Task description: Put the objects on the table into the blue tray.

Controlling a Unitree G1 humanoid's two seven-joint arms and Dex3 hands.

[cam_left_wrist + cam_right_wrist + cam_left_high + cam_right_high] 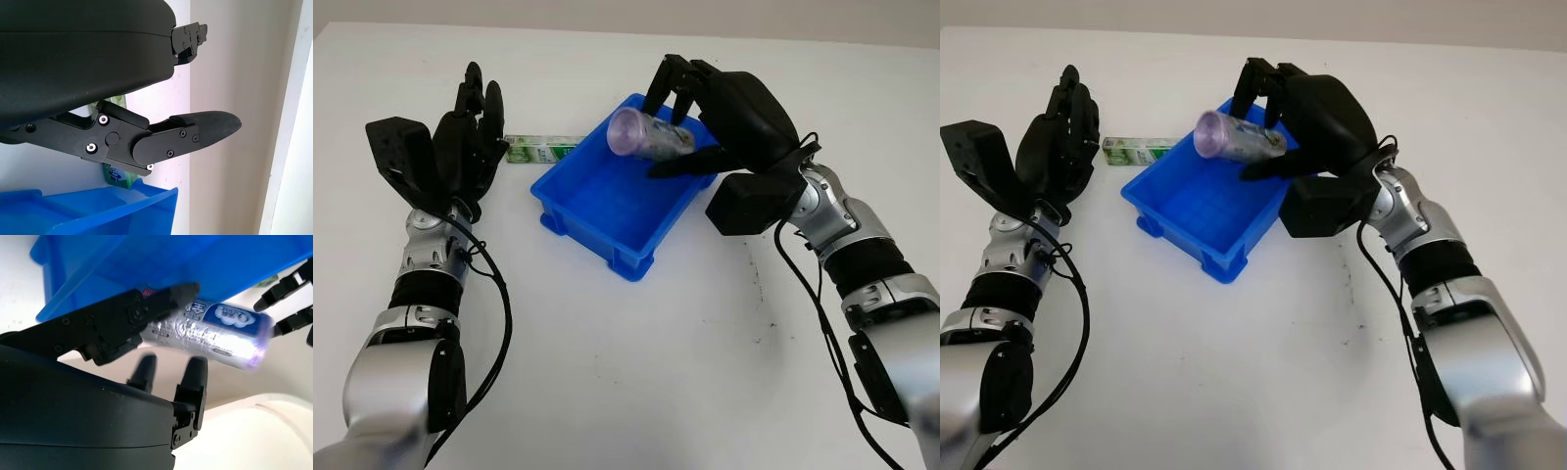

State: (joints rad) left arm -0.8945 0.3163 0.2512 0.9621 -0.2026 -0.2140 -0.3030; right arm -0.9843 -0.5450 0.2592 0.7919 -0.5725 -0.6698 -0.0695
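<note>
- Right hand point(690, 108) grips purple tube point(649, 134) over blue tray point(607, 211) — wrist view reveals its blue label.
- Left hand point(465, 137) open beside green pack point(540, 150).

You cannot read the green packet point(540, 150): its print is too small, and the blue tray covers its right end.

Lab-like bare white table point(636, 372)
</note>
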